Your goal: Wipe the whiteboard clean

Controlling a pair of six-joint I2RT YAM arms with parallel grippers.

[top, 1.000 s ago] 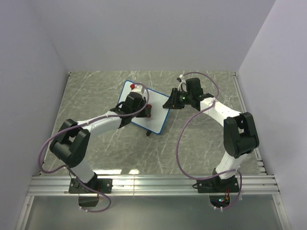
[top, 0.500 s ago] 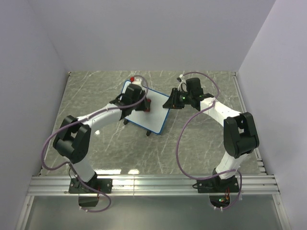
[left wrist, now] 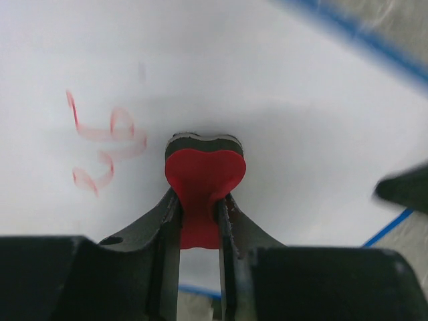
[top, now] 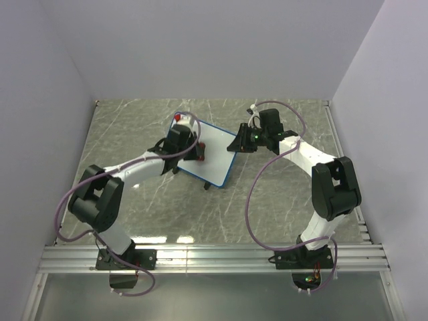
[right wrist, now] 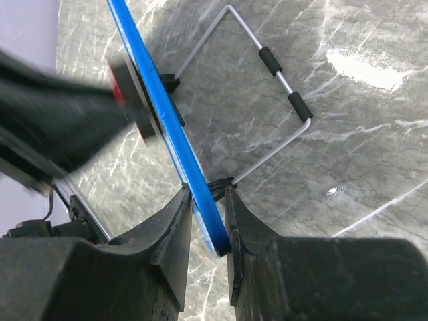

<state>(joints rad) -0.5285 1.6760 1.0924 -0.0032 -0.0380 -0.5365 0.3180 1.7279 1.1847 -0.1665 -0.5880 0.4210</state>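
- Now my left gripper (left wrist: 198,208) is clamped tight on the narrow waist of the red eraser (left wrist: 204,175), whose pad lies against the whiteboard (left wrist: 281,87).
- Over the last second that arm has swung toward the far edge and come back. It ends a little further left on the board than it began, which I read as one wiping stroke.
- Meanwhile the whiteboard has not shifted. It stands propped on the table (top: 281,200), around the middle and somewhat toward the far side, between my two arms.
- My right gripper (right wrist: 206,210) has not stirred either. Its jaws are closed on the blue frame at the board's right edge, steadying it, and the wire stand (right wrist: 281,83) shows behind.
- Faint red scribbles (left wrist: 107,144) remain just beside the eraser, to its left in the wrist view and not touching the pad.
- Elsewhere the white surface in that view looks clean, so I judge the job mostly done but not finished.
- Next I would have to slide the pad sideways over those marks under steady pressure while my right side holds on.
- Pressing too hard is the risk I see, since a board leaning on a thin stand could tip or slip in the grip.
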